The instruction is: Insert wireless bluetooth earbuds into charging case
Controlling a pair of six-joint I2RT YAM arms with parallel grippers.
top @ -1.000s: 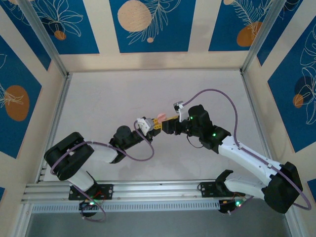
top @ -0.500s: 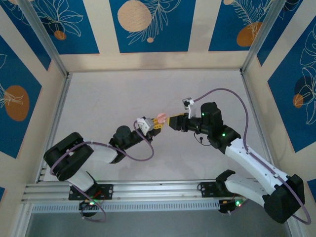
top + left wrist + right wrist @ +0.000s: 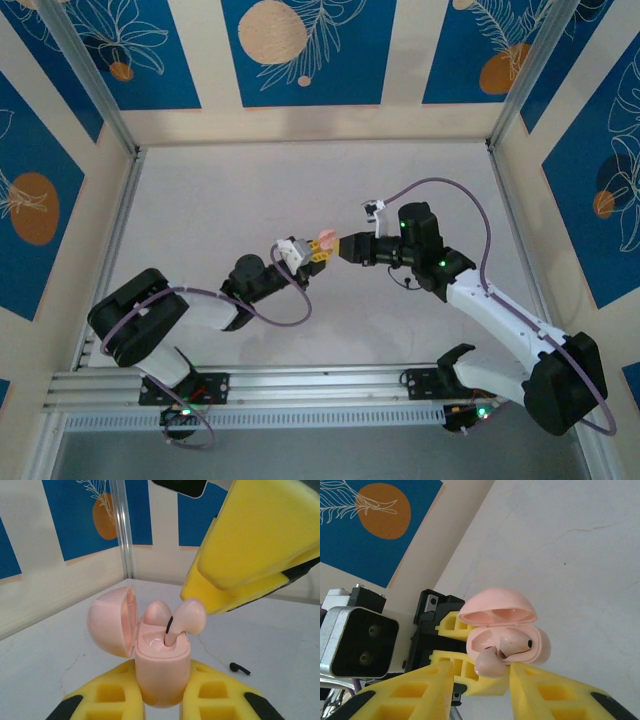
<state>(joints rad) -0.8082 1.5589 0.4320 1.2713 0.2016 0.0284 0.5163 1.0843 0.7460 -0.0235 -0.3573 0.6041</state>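
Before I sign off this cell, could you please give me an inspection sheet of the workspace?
Surface: pale table, hairline cracks.
Job's things: pink case open; seated bud in one slot; second bud tilted, stem end in the other slot, head leaning out past the rim.
Clutter: small black piece on the table.
Grippers: left tool shut on case; right tool at the second bud, grip unclear.
Cables: right cable arcs over its arm; left cable loops by its arm; both purple.
Surroundings: blue-and-orange panel walls; aluminium rail at the near edge.
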